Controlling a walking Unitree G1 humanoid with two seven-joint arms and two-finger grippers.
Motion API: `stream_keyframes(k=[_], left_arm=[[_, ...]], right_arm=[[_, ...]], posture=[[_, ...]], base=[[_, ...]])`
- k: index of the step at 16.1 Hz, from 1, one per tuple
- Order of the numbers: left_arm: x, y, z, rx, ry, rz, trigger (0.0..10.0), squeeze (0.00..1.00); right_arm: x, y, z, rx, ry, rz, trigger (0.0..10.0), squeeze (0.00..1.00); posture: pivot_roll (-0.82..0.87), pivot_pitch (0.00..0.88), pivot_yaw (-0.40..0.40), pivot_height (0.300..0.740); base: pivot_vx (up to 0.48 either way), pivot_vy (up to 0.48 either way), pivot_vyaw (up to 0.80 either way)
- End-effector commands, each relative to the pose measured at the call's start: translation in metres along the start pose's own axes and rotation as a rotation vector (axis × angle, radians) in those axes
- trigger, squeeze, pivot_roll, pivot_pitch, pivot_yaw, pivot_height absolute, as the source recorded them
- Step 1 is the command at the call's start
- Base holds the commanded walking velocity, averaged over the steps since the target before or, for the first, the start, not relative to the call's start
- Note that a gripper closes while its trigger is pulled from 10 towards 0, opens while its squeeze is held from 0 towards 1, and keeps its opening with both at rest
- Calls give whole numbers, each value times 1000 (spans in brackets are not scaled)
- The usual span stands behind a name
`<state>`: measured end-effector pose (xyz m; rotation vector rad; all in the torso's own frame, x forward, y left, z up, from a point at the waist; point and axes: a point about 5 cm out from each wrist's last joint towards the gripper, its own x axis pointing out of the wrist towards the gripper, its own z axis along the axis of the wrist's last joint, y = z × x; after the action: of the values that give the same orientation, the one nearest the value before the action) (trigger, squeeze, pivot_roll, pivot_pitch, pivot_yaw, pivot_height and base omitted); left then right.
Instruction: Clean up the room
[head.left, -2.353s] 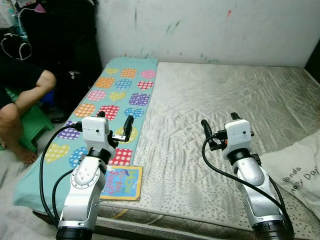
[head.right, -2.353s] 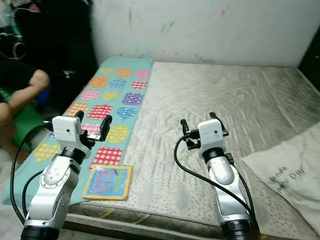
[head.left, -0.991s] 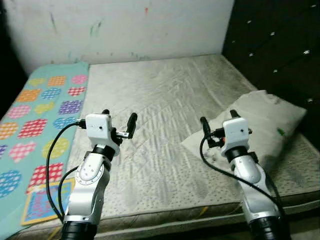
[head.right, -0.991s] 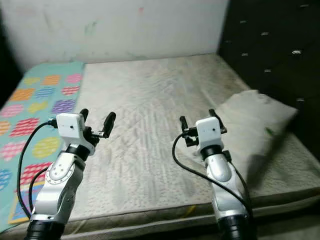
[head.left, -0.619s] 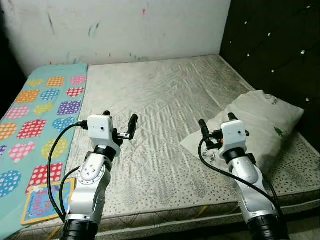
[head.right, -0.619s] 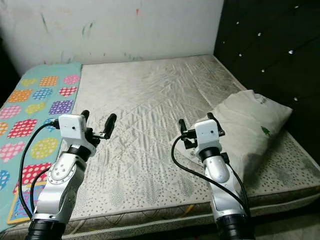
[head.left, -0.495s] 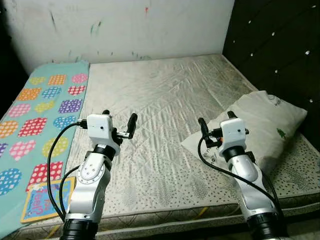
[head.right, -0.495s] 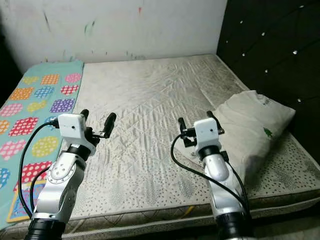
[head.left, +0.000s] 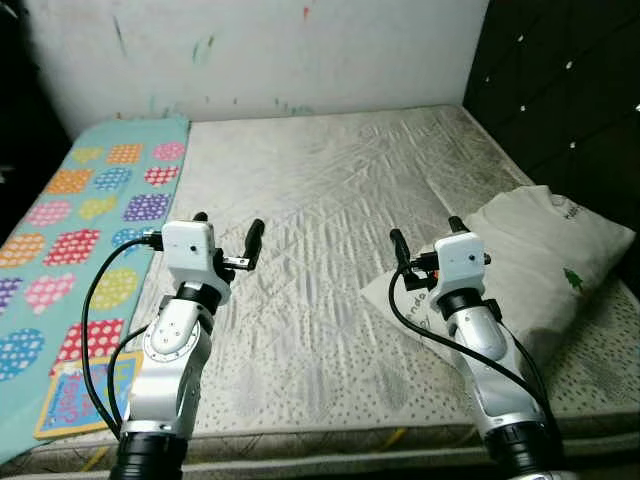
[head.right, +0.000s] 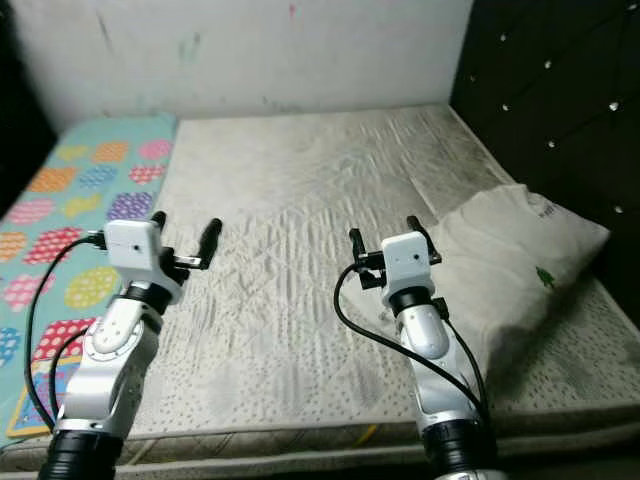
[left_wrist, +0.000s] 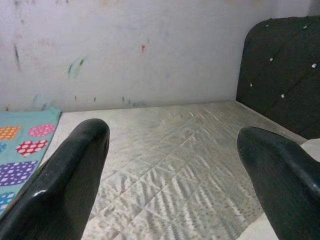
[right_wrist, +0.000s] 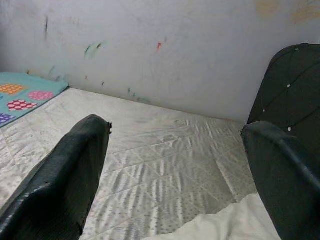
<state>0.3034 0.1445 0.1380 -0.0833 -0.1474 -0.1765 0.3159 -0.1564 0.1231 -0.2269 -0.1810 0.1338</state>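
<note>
White, creased pillow (head.left: 540, 255) just right of right claw (head.left: 424, 235); both claws, left claw (head.left: 227, 230) too, raised over mattress (head.left: 330, 200), spread, empty.

mattress (head.left: 330, 200): quilted cloth, matt, wrinkled
blanket (head.left: 90, 215): soft printed cloth
pillow (head.left: 545, 260): matt cloth
headboard (head.left: 570, 90): dark tufted padding
book (head.left: 85, 393): glossy paper cover
wall (head.left: 260, 50): matt, paint-smudged

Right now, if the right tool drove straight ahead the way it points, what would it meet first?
Probably nothing nearby: the right tool, open, points level across the mattress toward the marked white wall. The pillow sits below and beside its line, though depth is unclear.
</note>
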Motion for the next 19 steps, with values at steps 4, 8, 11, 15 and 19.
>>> stream_keyframes(k=[4,8,11,15,19], left_arm=[[2,-4,-1,2,2,-4,10000,0],[1,-4,-1,-15,-1,-1,10000,0],[1,-5,-1,-19,-7,0,10000,0],[1,-5,-1,-30,-12,1,10000,0],[4,-4,1,-24,-22,14,10000,0]], right_arm=[[2,-4,1,-6,0,-2,10000,0],[2,-4,1,-8,-2,-1,10000,0],[1,-5,1,-9,-3,-1,10000,0],[1,-6,1,-13,-4,1,10000,0],[2,-14,9,-26,-31,-12,10000,0]], posture=[[-91,0,56,740],[-94,0,55,740],[-95,0,52,740],[-96,0,48,740],[-123,0,61,740]], base=[[0,-242,0],[0,0,0],[0,0,0],[0,0,0],[0,0,0]])
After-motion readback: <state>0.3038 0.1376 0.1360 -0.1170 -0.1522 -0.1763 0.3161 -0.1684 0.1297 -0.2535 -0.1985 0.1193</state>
